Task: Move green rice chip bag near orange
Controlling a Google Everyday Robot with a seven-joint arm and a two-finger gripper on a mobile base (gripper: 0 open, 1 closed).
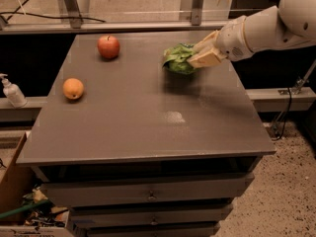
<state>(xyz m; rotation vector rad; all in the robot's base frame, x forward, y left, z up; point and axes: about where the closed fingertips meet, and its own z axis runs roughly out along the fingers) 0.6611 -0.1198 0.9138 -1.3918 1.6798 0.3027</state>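
The green rice chip bag (178, 59) is crumpled and held above the back right part of the grey table (143, 122). My gripper (201, 55) comes in from the right and is shut on the bag's right side. The bag hangs a little above the tabletop, with a shadow under it. The orange (73, 88) lies near the table's left edge, far to the left of the bag and the gripper.
A red apple (108, 46) sits at the back left of the table. A white pump bottle (12, 91) stands on a ledge left of the table. A cardboard box (12, 181) with clutter is on the floor at lower left. Drawers sit below the tabletop.
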